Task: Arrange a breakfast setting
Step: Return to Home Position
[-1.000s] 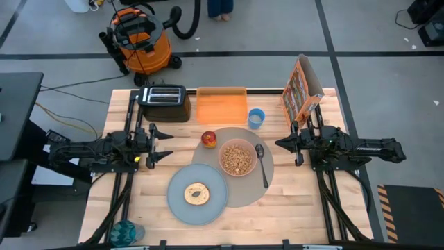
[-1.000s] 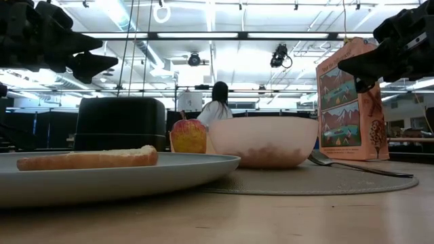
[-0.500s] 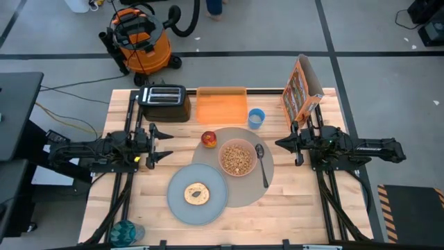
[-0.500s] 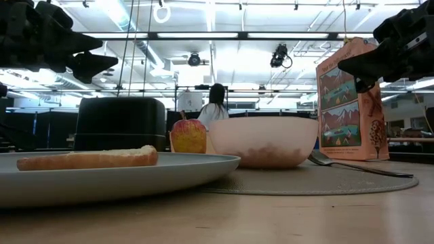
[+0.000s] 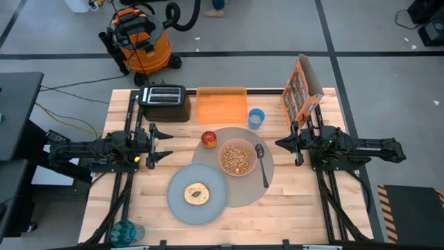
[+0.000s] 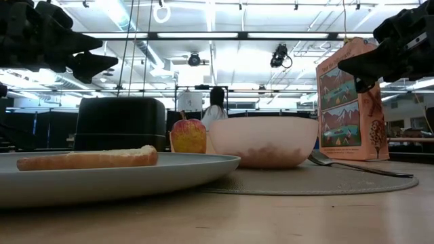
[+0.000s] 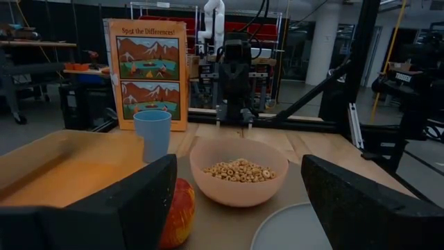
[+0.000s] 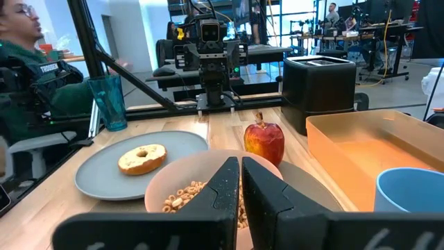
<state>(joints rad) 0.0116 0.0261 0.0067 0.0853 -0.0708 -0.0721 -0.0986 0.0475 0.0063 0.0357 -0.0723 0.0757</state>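
Down at the near edge of the worktop [image 5: 291, 208], a teal glass [image 5: 125, 231] stands by the left corner. Next in is the grey plate [image 5: 177, 203], with the bagel [image 5: 198, 194] dead centre and its rim lapping over the round placemat [image 5: 244, 196] at 8 o'clock. The pink bowl [image 5: 221, 158], holding cereal, sits about mid-mat, and the spoon [image 5: 262, 164] lies at its 3 o'clock, inside the mat's edge. The apple [image 5: 209, 139] rides the mat's rim at 11 o'clock, and the blue cup [image 5: 256, 118] stands just off it at 1 o'clock.

The left gripper [image 5: 166, 144] hangs raised at 9 o'clock, fingers spread wide, with bare wood between it and the apple. The right gripper [image 5: 279, 144] is at 3 o'clock, fingers pressed together, tips just outside the mat's edge.

Along the far edge stand the toaster [image 5: 165, 101], orange tray [image 5: 222, 105] and cereal box [image 5: 300, 90].
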